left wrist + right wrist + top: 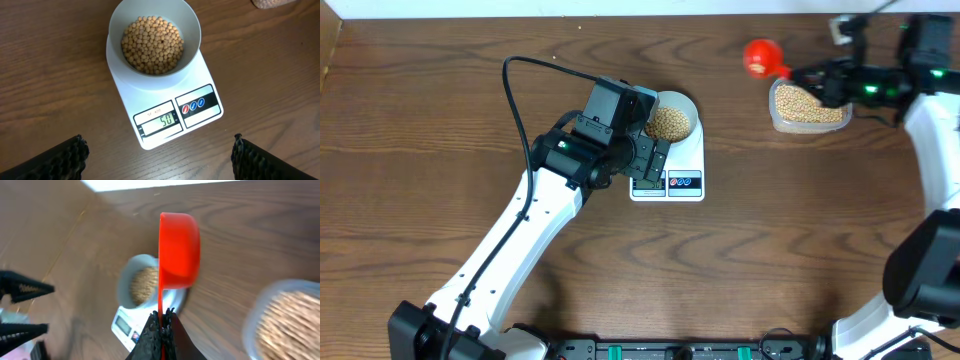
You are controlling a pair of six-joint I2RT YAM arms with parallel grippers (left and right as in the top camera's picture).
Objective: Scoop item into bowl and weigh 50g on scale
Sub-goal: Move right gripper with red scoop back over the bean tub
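The white scale (150,97) sat on the brown wooden table (50,75), with the pale bowl (192,30) standing on its platform. A loose heap of tan beans (152,45) lay in the bowl, well below the rim. The grey display (161,121) read "50", and the small print above it read "SF 400" (nothing else was legible). Beside the display sat one red button and two blue buttons (192,106).

The left fingers (67,157) were spread wide, holding nothing, one at each lower corner of the left wrist view. They hung well above the scale and did not touch it.

Well apart, at the far right side of the table, the right fingers (150,340) were pinched tight on the thin handle of the red scoop (179,250). Its cup was turned open side up, but I could not tell what was in it. The scoop hung just beside the clear tub (808,105), which held more beans.
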